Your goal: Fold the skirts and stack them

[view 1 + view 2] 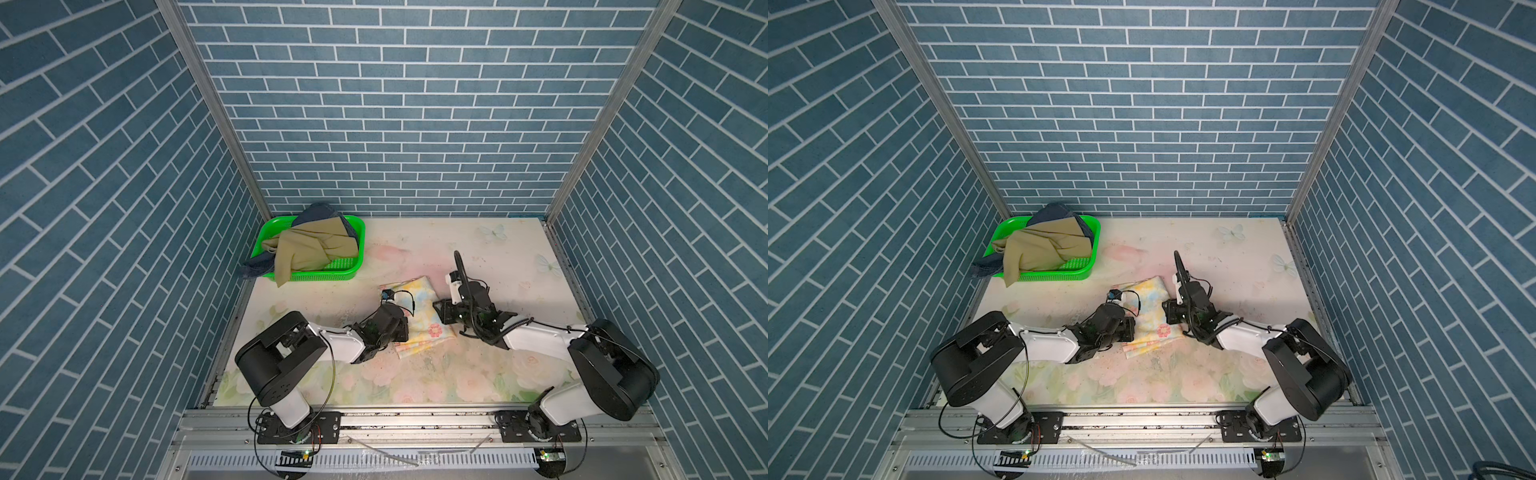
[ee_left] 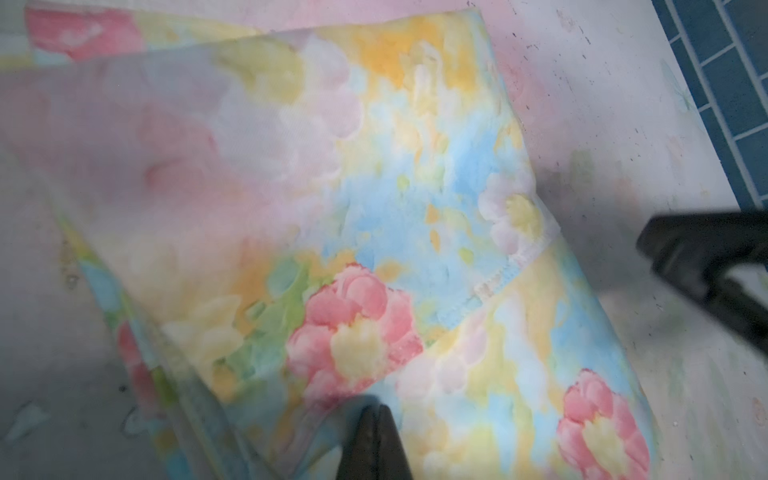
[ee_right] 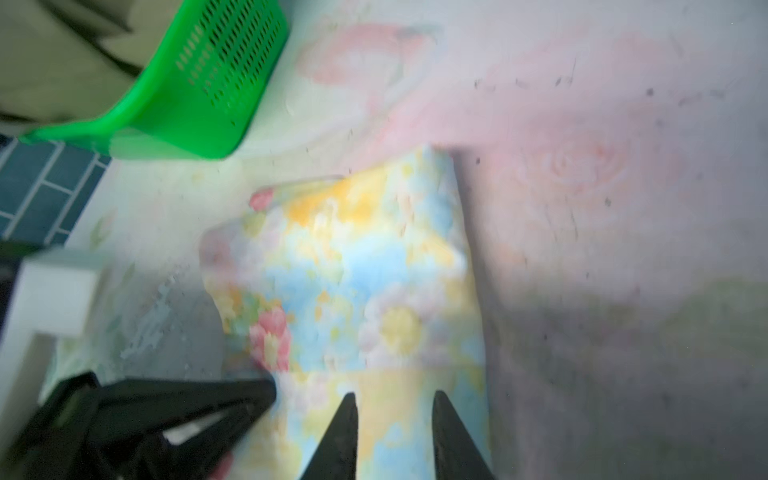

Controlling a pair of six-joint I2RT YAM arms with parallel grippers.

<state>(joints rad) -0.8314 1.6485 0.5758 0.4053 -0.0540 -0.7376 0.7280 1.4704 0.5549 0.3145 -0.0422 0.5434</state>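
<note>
Olive skirt (image 1: 307,245) is covering most of the denim skirt (image 1: 319,211) in the green basket (image 1: 332,272); only dark edges are showing. In both top views the left arm (image 1: 386,326) and right arm (image 1: 471,309) are hiding the sides of the floral skirt (image 1: 422,316) and both sets of fingertips. Right wrist view is smearing throughout. Left gripper (image 2: 379,415) is running off the frame edge; pinching cloth or not, cannot tell.

A bright green perforated plastic basket (image 1: 332,269) sits at the far left corner of a pale tabletop printed with pink roses and butterflies (image 1: 415,374) (speckled with dark flecks); blue brick-pattern walls (image 1: 395,124) enclose three sides, and a silver aluminium rail (image 1: 415,415) runs along the near edge
</note>
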